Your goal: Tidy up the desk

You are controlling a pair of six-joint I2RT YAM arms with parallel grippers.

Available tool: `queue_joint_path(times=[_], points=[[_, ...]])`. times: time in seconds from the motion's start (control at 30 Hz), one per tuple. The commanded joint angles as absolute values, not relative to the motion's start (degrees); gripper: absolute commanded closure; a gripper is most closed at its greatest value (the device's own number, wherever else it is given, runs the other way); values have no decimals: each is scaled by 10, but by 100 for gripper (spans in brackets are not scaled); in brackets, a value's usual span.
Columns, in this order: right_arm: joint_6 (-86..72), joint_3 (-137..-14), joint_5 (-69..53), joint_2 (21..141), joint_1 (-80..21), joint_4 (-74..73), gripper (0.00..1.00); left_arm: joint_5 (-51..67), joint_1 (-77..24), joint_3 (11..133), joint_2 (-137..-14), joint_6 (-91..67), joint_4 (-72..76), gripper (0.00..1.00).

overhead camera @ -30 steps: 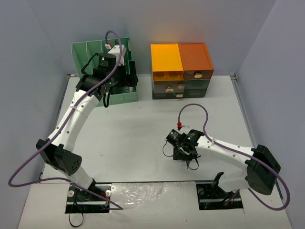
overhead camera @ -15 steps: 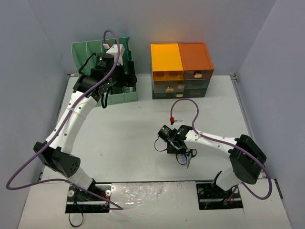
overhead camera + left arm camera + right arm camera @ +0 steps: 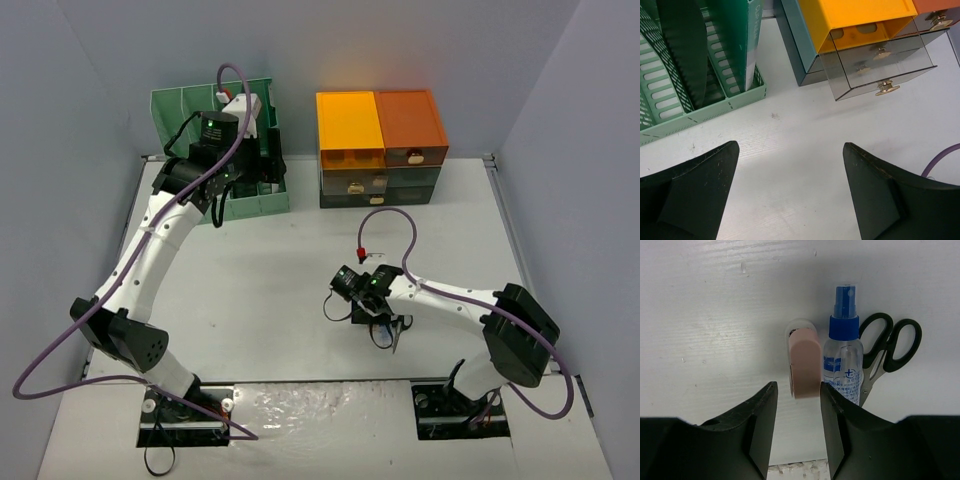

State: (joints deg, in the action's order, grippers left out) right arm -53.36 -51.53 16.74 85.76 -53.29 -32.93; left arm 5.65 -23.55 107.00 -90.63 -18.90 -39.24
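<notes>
The white desk (image 3: 260,290) carries both arms. My right gripper (image 3: 378,322) hovers low over a small group of items at front centre. In the right wrist view my right gripper (image 3: 797,407) is open and empty. A pink stapler with a clear base (image 3: 805,362) lies just ahead of its fingertips. A spray bottle with a blue cap (image 3: 844,360) and black-handled scissors (image 3: 887,347) lie to the stapler's right. My left gripper (image 3: 262,165) is wide open and empty (image 3: 790,155) above bare desk by the green rack.
A green slotted file rack (image 3: 200,110) stands at the back left, also in the left wrist view (image 3: 670,85). An orange-and-dark-green drawer cabinet (image 3: 380,145) stands at back centre, with one clear drawer pulled out (image 3: 880,65). Metal rails edge the desk.
My right gripper has shifted left and a little forward over the items, then slowed. My left gripper has barely moved.
</notes>
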Motion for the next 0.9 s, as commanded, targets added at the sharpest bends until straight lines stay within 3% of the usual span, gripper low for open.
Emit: queue_joint_path(times=[0.0, 0.5, 0.7, 0.87], points=[[-553, -509, 203, 846, -541, -354, 63, 51, -233, 1084, -875, -182, -378, 18], [-559, -475, 208, 875, -545, -320, 67, 47, -232, 1077, -869, -181, -379, 18], [-559, -476, 201, 897, -556, -301, 100, 45, -232, 1073, -865, -179, -381, 18], [-548, -547, 199, 860, -578, -312, 100, 36, -231, 1062, -857, -174, -382, 18]])
